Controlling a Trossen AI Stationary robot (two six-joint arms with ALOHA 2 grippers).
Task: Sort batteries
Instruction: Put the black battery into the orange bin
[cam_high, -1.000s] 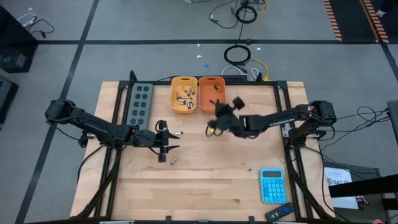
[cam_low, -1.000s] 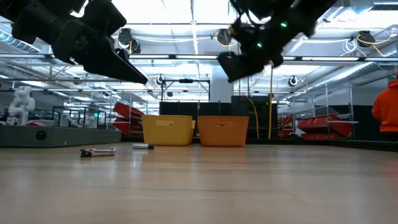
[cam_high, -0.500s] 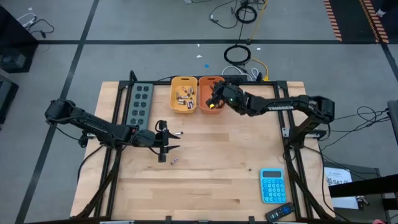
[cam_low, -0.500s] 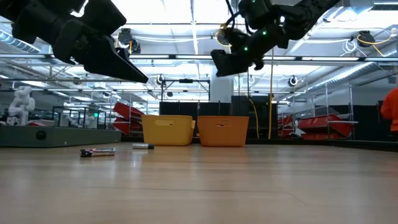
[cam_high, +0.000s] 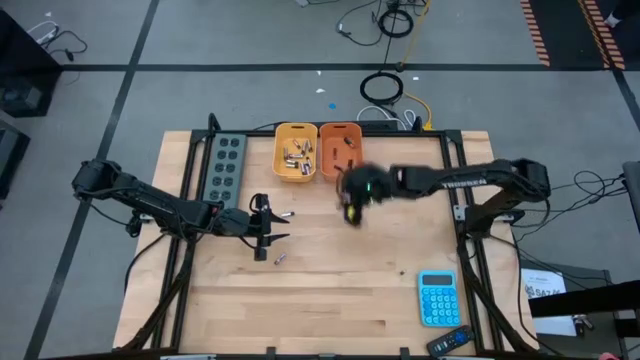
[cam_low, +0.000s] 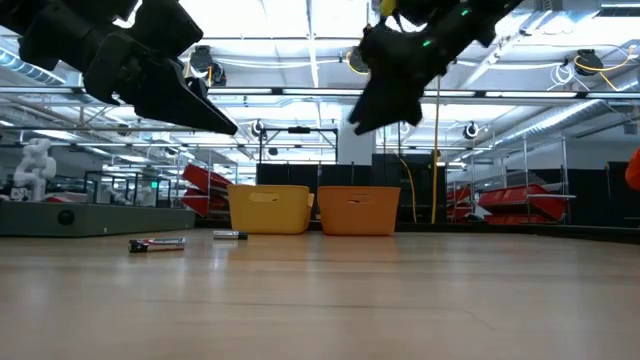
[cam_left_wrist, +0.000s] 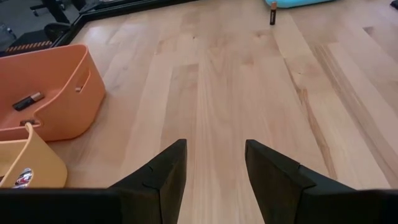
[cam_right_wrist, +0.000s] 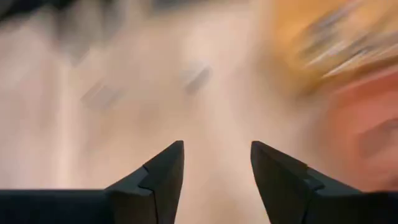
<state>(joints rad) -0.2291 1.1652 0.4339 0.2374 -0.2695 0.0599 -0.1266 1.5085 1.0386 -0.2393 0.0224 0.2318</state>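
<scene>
Several batteries (cam_high: 296, 155) lie in the yellow bin (cam_high: 279, 170). At least two batteries lie in the orange bin (cam_high: 341, 165). Loose batteries rest on their sides on the table: one (cam_high: 287, 214) beside my left gripper, one (cam_high: 279, 259) nearer the front, one (cam_left_wrist: 272, 12) by the calculator. My left gripper (cam_high: 272, 228) hovers open over the table's left middle, nothing between its fingers (cam_left_wrist: 165, 177). My right gripper (cam_high: 352, 205) is in the air just in front of the orange bin, blurred, open and empty in its wrist view (cam_right_wrist: 217, 168).
A grey-green power strip with rows of outlets lies at the far left, next to the yellow bin. A blue calculator (cam_high: 438, 298) and a dark remote (cam_high: 450, 342) sit at the near right corner. Bare wood (cam_high: 340, 290) spreads across the middle and front.
My right gripper has swung from the table's middle toward the far edge, over the orange bin, and then come back toward the near edge, to just in front of that bin. It is moving fast and shows blurred.
</scene>
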